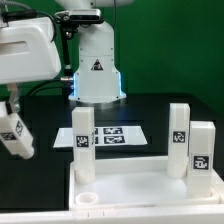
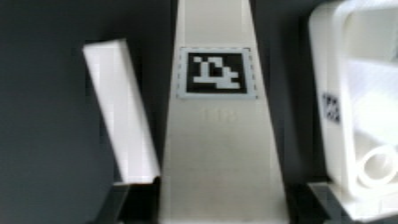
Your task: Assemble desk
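The white desk tabletop (image 1: 140, 190) lies at the front with its rim up. Three white tagged legs stand on it: one at the exterior view's left (image 1: 83, 140) and two at its right (image 1: 178, 135), (image 1: 201, 150). An open round socket (image 1: 86, 200) shows at the tabletop's front left corner. My gripper (image 1: 10, 108) hangs at the exterior view's far left, off the tabletop, shut on a fourth tagged leg (image 1: 14, 132). In the wrist view this leg (image 2: 217, 110) runs out from between my dark fingers (image 2: 135, 200), and the tabletop's rim with a socket (image 2: 356, 110) lies beside it.
The marker board (image 1: 112, 135) lies on the black table behind the tabletop. The white robot base with a triangle logo (image 1: 97, 65) stands at the back. A narrow white bar (image 2: 118, 110) lies beside the held leg in the wrist view.
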You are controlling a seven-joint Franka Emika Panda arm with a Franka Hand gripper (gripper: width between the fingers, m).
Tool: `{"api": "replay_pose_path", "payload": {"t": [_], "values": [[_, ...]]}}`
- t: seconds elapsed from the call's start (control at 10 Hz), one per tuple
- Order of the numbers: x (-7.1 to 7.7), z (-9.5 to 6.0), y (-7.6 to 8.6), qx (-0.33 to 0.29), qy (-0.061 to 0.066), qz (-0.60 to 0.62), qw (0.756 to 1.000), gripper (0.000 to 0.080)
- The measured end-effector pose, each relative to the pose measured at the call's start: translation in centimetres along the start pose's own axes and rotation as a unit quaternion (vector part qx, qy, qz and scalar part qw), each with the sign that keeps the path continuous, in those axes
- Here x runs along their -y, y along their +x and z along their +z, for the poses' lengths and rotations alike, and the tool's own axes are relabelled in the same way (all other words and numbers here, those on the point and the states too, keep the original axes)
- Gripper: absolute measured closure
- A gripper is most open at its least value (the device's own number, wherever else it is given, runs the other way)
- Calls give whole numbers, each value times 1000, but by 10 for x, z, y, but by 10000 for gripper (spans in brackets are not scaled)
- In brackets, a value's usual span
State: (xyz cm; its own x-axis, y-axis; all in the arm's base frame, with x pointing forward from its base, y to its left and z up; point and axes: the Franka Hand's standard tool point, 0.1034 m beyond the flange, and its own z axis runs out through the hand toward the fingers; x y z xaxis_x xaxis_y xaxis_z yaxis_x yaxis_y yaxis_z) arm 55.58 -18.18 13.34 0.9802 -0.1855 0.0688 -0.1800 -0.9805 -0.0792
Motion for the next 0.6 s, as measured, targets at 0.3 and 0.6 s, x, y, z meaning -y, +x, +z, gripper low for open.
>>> {"api": "replay_pose_path", "payload": {"t": [0.3,0.6], "values": [[61,-41,32,-113,-14,-14,993,514],[105,-49,36,-229,-32,-20,973,514]]}}
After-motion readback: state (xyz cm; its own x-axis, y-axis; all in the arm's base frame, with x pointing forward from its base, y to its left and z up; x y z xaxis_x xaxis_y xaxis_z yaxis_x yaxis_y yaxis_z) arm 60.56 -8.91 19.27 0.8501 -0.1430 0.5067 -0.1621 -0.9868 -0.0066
